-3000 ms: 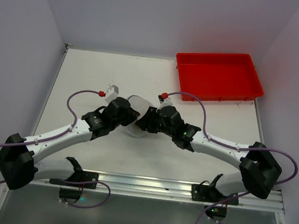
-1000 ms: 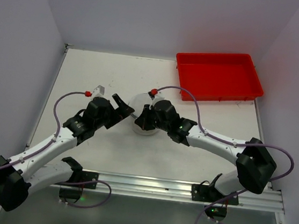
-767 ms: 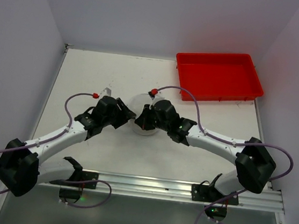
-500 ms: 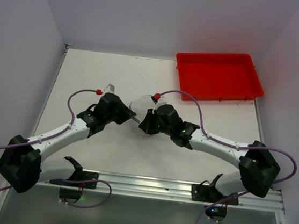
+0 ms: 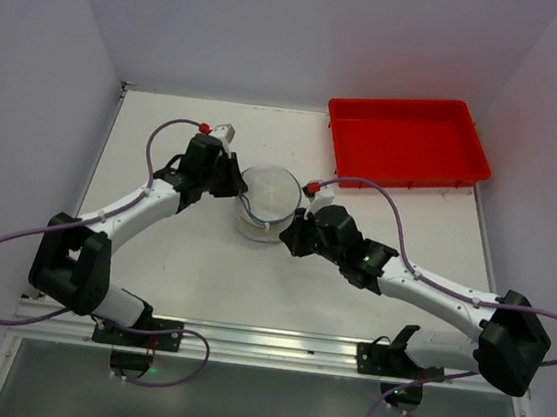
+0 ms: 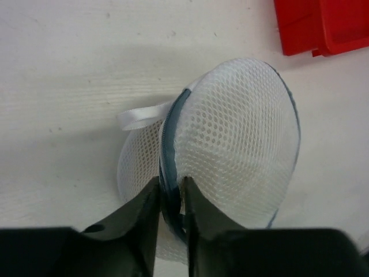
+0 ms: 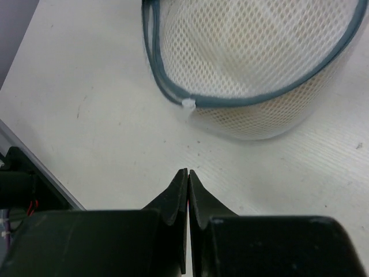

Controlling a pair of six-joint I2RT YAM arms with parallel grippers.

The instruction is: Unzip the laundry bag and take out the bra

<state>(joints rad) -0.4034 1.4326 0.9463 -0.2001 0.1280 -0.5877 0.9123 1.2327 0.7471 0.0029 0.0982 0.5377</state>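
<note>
Right end effector (image 7: 187,173): fingers pressed together, holding nothing. It sits low over the worktop (image 5: 211,271) on the near right side of the laundry bag (image 5: 267,199). It is close to the bag but not touching it, with a bare strip of worktop between the fingertips and the bag's wall.

Laundry bag: lies near the middle of the worktop, between the two end effectors. The dark zipper band (image 7: 173,92) runs around its rim, with a small white tab (image 7: 188,104) on the stretch facing the right end effector. The band is parted into two strands between the tab and the left end effector.

Bra (image 7: 271,46): visible only as a pale cream mass through the mesh, inside the bag.

Left end effector (image 6: 170,187): at the bag's far left edge, fingers clamped on the zipper band, which passes straight between them. A white ribbon loop (image 6: 141,117) sticks out from the bag just beyond the grip.

Red tray (image 5: 407,143): at the far right corner of the worktop, well apart from the bag.
</note>
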